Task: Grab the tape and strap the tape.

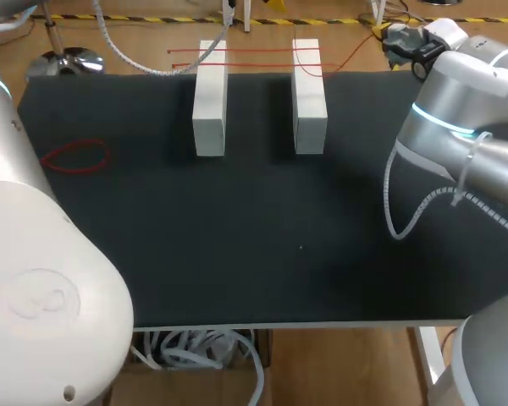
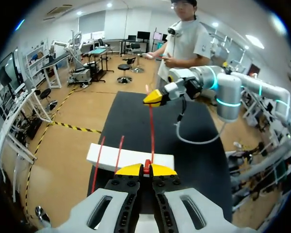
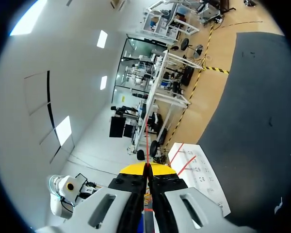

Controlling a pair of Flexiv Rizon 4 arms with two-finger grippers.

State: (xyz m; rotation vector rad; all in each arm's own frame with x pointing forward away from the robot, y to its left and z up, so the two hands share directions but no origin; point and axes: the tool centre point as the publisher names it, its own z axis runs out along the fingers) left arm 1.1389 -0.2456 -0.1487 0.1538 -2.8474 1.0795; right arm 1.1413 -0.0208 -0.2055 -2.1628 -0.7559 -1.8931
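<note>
Tape (image 2: 151,130) clenched in left gripper (image 2: 146,169) and right gripper (image 3: 146,169); overtension it and you'll lose grip or topple white blocks (image 1: 210,101) at far edge of table (image 1: 262,254).

Our left arm (image 1: 34,279), at eight o'clock, is pale grey; our right arm (image 1: 466,144), at three o'clock, bears a cyan ring (image 1: 444,121) and a white spiral cable (image 1: 402,211). Our left hand (image 2: 146,170) and right hand (image 3: 147,169) are grey, slotted, yellow-tipped.
</note>
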